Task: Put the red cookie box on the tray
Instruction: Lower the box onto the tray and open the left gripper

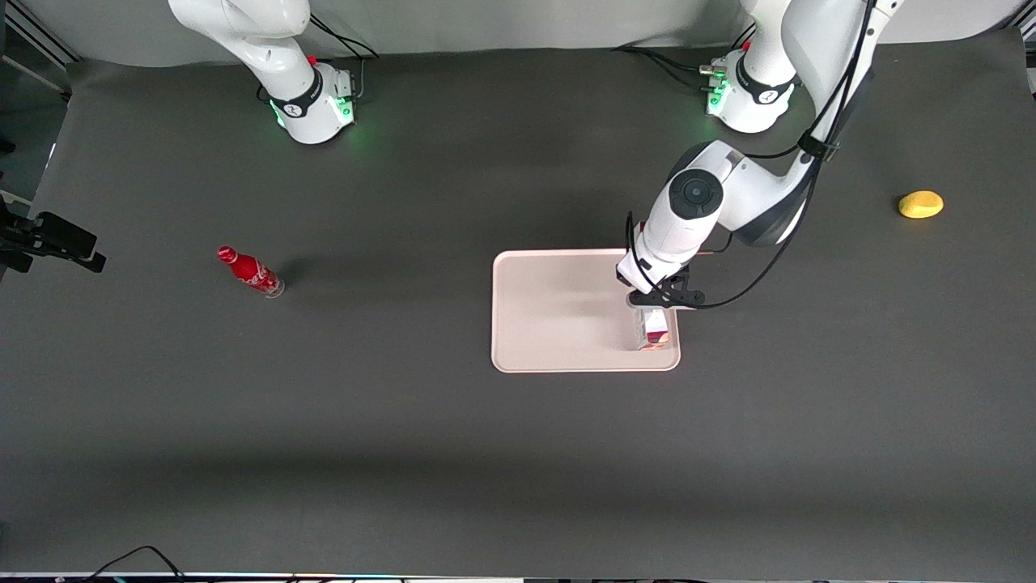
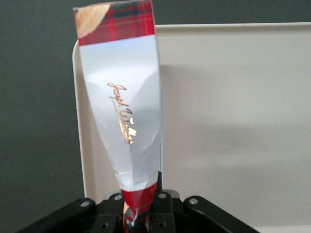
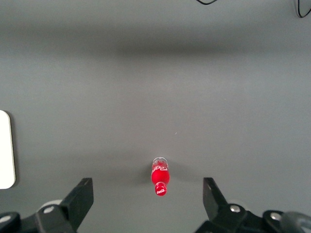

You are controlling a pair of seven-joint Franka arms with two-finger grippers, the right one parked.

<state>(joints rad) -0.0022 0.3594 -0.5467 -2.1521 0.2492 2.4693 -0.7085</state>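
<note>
**Pincer clamped on the cookie box over the tray's edge**

The left arm's pincer hangs over the tray, at the tray's side toward the working arm's end of the worktop. Its fingers are drawn close together and squeeze the red cookie box at one end. In the left wrist view the box is pinched so hard at the pincer that the cardboard narrows and creases there, then widens toward its free end. That free end shows dark red tartan and a cookie picture; the middle is white with a gold script signature.

The box runs along the tray's rim, just inside it, and its free end reaches the tray's corner nearer the front camera. Whether the box touches the tray floor cannot be told.

A small red soda bottle stands well apart toward the parked arm's end of the worktop, also seen in the right wrist view. A yellow, lemon-like object lies toward the working arm's end.
</note>
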